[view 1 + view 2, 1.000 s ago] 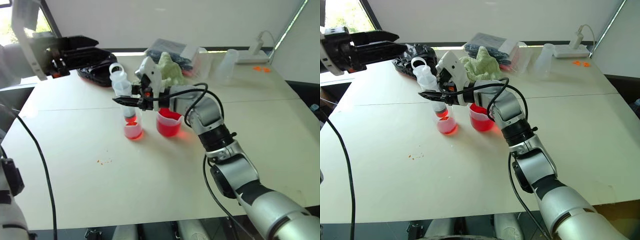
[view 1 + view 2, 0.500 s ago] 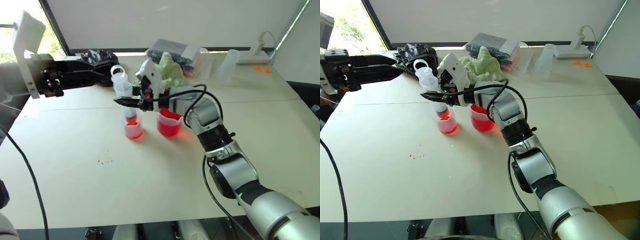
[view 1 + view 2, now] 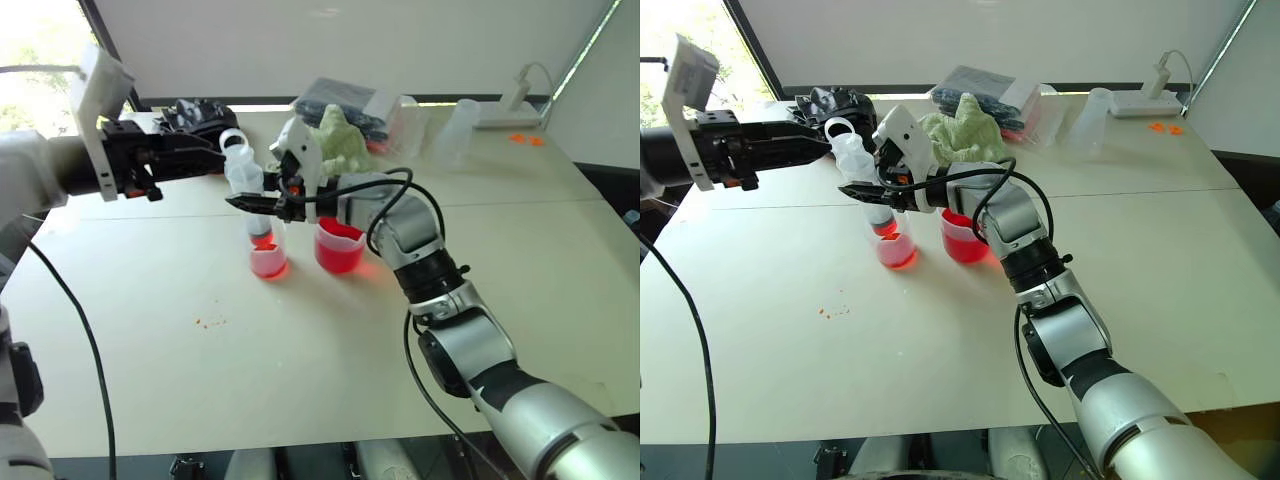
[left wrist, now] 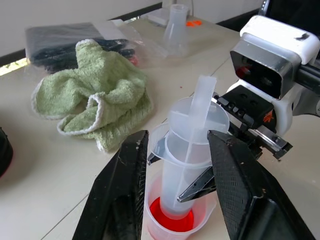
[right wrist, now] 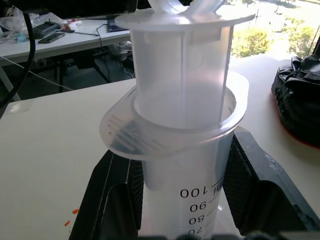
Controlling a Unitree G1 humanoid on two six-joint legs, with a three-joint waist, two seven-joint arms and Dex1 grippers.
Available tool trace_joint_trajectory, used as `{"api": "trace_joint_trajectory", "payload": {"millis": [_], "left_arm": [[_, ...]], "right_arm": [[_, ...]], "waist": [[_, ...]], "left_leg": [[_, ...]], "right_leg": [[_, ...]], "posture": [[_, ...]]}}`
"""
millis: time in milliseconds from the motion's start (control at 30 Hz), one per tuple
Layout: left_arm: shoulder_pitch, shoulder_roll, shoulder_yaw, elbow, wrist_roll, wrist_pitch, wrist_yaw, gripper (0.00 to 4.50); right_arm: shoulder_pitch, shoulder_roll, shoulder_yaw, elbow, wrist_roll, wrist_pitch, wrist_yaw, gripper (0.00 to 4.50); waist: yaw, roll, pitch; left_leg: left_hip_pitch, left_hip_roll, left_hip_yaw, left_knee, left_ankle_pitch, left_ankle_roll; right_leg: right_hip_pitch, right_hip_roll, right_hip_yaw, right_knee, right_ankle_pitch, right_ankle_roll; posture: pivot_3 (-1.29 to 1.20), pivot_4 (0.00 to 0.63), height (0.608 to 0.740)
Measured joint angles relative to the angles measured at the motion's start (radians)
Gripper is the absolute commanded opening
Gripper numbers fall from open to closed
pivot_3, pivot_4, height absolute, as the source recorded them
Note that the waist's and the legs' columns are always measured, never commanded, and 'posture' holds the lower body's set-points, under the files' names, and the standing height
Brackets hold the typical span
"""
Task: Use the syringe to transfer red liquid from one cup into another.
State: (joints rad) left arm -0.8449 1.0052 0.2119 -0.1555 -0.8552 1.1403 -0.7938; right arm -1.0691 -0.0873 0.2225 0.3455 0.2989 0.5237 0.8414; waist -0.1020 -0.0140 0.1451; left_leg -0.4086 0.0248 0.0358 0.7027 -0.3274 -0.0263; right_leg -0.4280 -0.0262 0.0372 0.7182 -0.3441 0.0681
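Observation:
The syringe point(image 3: 248, 185) stands upright with its tip down inside the small clear cup point(image 3: 267, 258), and a little red liquid point(image 4: 169, 220) sits at the bottom of its barrel. My right gripper point(image 5: 182, 200) is shut on the syringe's barrel from the right. The plunger and its ring point(image 3: 233, 141) stick up above that grip. At the plunger's top, from the left, is my left gripper point(image 3: 215, 160), open; the plunger stands in the gap between its fingers point(image 4: 122, 185), untouched. The larger beaker point(image 3: 338, 250) of red liquid stands just right of the small cup.
Behind the cups lie a green towel point(image 3: 340, 140), a black case point(image 3: 195, 115) and a plastic bag of dark items point(image 3: 350, 98). A clear flask point(image 3: 455, 130) and a white adapter point(image 3: 510, 105) stand at the far right. Orange specks point(image 3: 208, 322) dot the table in front.
My left gripper has come down and to the right, up to the plunger's top. The right gripper and the syringe have kept still.

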Motion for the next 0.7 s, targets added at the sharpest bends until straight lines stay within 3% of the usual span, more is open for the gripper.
{"api": "trace_joint_trajectory", "payload": {"millis": [700], "left_arm": [[-0.038, -0.058, -0.004, 0.011, -0.008, 0.007, 0.021, 2.18]], "right_arm": [[0.0, 0.001, -0.001, -0.02, 0.0, 0.012, -0.01, 1.68]], "waist": [[0.001, 0.0, 0.0]], "left_leg": [[0.0, 0.0, 0.0, 0.0, 0.0, 0.0]], "right_leg": [[0.0, 0.0, 0.0, 0.0, 0.0, 0.0]], "posture": [[0.0, 0.15, 0.74]]}}
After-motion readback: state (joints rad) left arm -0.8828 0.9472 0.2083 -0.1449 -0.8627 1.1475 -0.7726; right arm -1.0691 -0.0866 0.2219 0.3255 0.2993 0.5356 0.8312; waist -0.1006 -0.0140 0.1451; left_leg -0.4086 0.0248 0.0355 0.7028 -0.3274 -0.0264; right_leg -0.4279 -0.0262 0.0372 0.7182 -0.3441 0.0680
